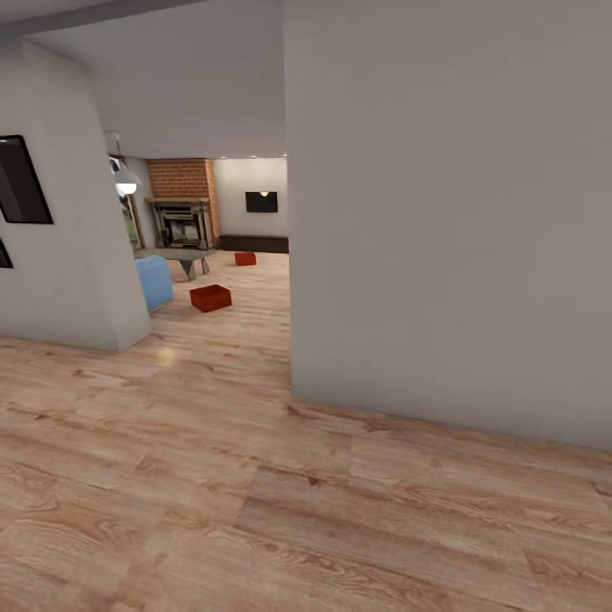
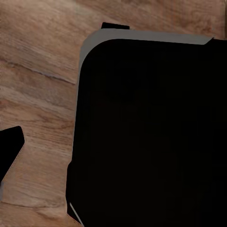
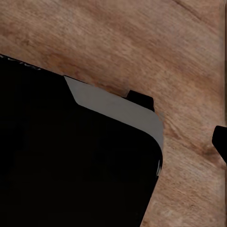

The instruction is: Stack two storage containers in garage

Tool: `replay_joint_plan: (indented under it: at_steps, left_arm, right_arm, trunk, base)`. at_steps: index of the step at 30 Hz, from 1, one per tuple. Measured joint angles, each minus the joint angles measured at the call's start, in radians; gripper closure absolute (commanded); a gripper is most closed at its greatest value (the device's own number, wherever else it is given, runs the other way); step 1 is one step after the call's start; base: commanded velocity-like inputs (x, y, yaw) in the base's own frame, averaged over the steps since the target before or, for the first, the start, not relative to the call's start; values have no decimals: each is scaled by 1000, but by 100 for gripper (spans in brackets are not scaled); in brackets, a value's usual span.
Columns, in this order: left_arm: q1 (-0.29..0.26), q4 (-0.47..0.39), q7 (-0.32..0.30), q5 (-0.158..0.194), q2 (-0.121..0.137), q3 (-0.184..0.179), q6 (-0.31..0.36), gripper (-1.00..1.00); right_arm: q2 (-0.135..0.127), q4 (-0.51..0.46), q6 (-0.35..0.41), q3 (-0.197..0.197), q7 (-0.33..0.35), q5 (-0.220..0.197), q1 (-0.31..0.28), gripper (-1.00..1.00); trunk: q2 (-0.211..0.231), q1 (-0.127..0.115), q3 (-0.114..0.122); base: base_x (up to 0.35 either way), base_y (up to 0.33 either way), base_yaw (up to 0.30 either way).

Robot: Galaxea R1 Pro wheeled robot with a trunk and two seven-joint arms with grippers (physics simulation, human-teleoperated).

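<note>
Both red bins sat on the far living-room floor, one [image 1: 211, 297] near the blue sofa [image 1: 154, 282], the other [image 1: 246, 258] farther; end effector states couldn't be told, and the near-right wall corner [image 1: 293, 374] risked clipping the base.

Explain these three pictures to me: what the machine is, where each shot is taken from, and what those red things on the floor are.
This is a simulated wheeled robot with two arms. The big picture comes from its head camera, looking down a hallway past a white wall into a living room with a brick fireplace. On the wood plank floor there sit two red-orange storage containers, the nearer container beside a blue sofa, the farther container near a grey low table. The other two pictures come from cameras on the wrists, pointing down: each shows the robot's dark base over the planks. Nothing is held yet, as both containers lie far ahead.
</note>
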Motion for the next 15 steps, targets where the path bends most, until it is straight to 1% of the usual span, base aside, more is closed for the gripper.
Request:
replay_joint_plan:
  at_steps: [7, 10, 15]
  left_arm:
    - [0, 0, 0, 0, 0, 0, 0, -100]
    - [0, 0, -1, 0, 0, 0, 0, -100]
    - [0, 0, 0, 0, 0, 0, 0, -100]
  right_arm:
    - [0, 0, -1, -2, 0, 0, 0, -100]
    - [0, 0, -1, -2, 0, 2, 0, -100]
    - [0, 0, -1, -3, 0, 3, 0, -100]
  trunk:
    - [0, 0, 0]
    - [0, 0, 0]
    - [0, 0, 0]
  base:
    - [321, 0, 12]
    - [321, 0, 167]
    - [321, 0, 244]
